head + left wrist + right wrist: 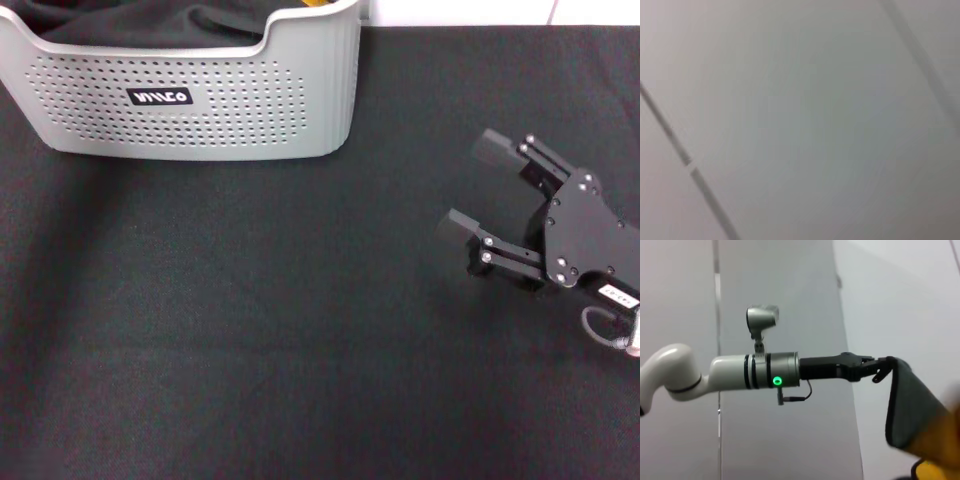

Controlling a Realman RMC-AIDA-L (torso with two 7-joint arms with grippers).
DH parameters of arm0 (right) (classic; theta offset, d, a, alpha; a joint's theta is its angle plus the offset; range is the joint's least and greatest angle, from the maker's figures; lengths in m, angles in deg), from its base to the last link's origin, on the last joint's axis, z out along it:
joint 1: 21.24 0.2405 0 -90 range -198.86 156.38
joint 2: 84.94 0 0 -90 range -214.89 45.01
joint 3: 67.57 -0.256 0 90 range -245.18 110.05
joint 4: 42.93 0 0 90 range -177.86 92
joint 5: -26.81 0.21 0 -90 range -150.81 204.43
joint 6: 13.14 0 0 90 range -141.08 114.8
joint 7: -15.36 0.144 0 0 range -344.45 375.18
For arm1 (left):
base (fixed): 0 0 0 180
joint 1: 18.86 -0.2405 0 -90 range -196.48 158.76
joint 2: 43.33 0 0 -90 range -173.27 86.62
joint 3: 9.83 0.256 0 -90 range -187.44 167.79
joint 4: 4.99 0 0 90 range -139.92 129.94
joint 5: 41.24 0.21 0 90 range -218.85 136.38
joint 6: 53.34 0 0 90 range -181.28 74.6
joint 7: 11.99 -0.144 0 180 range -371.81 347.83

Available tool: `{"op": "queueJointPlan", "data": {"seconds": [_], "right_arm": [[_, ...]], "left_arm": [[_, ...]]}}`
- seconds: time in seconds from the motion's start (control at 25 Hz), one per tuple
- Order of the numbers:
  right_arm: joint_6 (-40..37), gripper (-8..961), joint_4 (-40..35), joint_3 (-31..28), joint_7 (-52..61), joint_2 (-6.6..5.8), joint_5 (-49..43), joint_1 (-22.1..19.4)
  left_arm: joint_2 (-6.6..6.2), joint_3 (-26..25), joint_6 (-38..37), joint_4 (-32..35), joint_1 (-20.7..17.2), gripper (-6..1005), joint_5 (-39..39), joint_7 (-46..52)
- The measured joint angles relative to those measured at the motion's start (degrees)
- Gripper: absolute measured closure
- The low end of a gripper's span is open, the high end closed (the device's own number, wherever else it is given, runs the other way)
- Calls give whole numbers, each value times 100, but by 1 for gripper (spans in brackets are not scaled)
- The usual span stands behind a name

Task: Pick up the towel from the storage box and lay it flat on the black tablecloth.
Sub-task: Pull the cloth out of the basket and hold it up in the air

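The left tool (879,371), clamped on the hanging orange-yellow, grey-backed microfibre towel (912,415), holds it aloft, while the open-fingered right tool (478,192) waits low over the black fabric tablecloth (250,320).

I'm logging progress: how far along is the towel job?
Done: the left gripper pinches the towel in the air, seen from the right wrist. In hand: the right gripper hovers open over the tablecloth, right of the box. Left: laying the towel flat; none lies there yet.
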Motion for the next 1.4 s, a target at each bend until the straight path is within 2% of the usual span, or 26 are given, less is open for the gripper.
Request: {"op": "queueJointPlan", "data": {"seconds": [0.16, 0.24, 0.28, 0.4, 0.52, 0.76, 0.92, 1.0, 1.12, 1.28, 1.4], "right_arm": [[-62, 84, -160, 7, -577, 4, -36, 3], [-117, 84, -251, 21, -744, 8, -39, 13], [-127, 84, -276, 27, -796, 10, -39, 6], [-125, 85, -335, 39, -1011, 20, -40, -24], [344, 93, -492, 245, -1962, 29, 72, -172], [1479, 116, -1090, 1741, -4391, 29, 1373, -274], [2112, 132, -1641, 3143, -6794, 28, 3315, -264], [2143, 135, -1765, 3576, -7553, 29, 4054, -169], [1943, 133, -1804, 3881, -7994, 27, 4601, 25], [1951, 133, -1804, 3888, -8015, 28, 4726, 307], [2125, 134, -1750, 3923, -7977, 27, 4928, 699]], "left_arm": [[-1, -223, -556, 449, -151, 981, -1134, -74], [-1, -273, -645, 515, -173, 981, -1297, -79], [-1, -544, -994, 688, -243, 981, -2003, -85], [-1, -903, -1328, 714, -238, 981, -2781, -94], [0, -1174, -1543, 708, -225, 981, -3272, -111], [9, -1182, -1622, 713, -283, 981, -3380, -196], [17, -1171, -1643, 712, -285, 981, -3397, -205], [18, -1143, -1643, 711, -284, 980, -3401, -205], [18, -1052, -1644, 708, -282, 980, -3410, -205], [17, -909, -1644, 711, -272, 980, -3437, -204], [12, -879, -1644, 720, -240, 980, -3456, -204]]}}
